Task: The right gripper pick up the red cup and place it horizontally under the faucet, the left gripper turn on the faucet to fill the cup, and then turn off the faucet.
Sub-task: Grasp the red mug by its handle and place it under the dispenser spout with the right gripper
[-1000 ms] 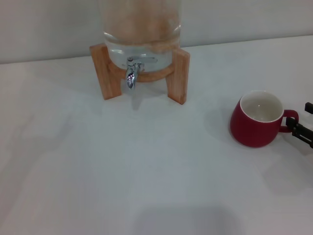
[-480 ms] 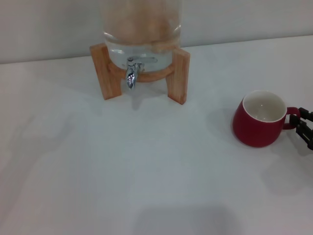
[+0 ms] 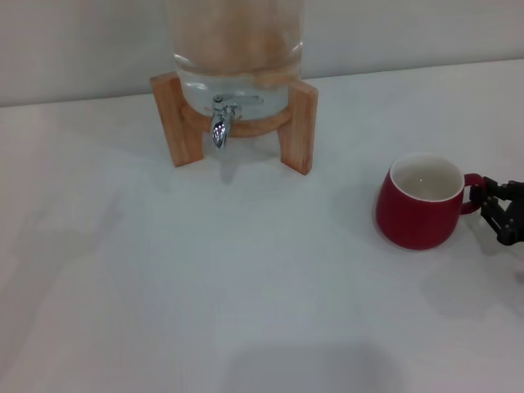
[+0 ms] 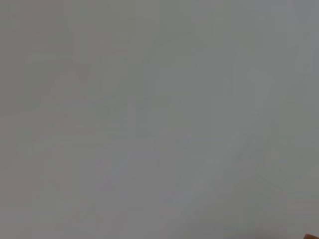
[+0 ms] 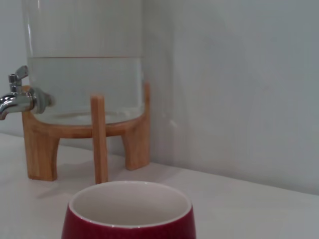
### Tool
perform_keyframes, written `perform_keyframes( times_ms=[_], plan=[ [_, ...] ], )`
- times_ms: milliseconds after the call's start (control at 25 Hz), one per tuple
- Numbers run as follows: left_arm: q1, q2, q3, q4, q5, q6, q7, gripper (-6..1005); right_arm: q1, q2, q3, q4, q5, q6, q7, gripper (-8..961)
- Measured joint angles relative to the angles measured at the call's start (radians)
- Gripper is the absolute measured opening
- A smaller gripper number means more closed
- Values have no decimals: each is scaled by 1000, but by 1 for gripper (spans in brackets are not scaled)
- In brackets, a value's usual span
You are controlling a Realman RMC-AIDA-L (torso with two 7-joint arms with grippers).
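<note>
While it stands upright on the white table (image 3: 246, 270), the round red cup (image 3: 417, 203) shows its cream inside, off to the right of the faucet (image 3: 220, 124). The right gripper (image 3: 498, 208) reaches in from the cup's right. Its black fingers are closed around the cup's handle.

No legible text or markings.

Soft, even light falls from above. The wooden stand (image 3: 296, 123) and the red cup (image 3: 416, 205) cast faint, diffuse shadows on the white table (image 3: 205, 278). The head view is slightly hazy; the left wrist view shows only featureless grey.
</note>
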Motion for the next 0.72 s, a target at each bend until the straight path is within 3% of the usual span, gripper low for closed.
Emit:
perform_keyframes(
  times_ms=[720],
  plan=[
    [-2,0,-1,0,2,8,0,845,16,0,1,0,2,58,37,138]
  ],
)
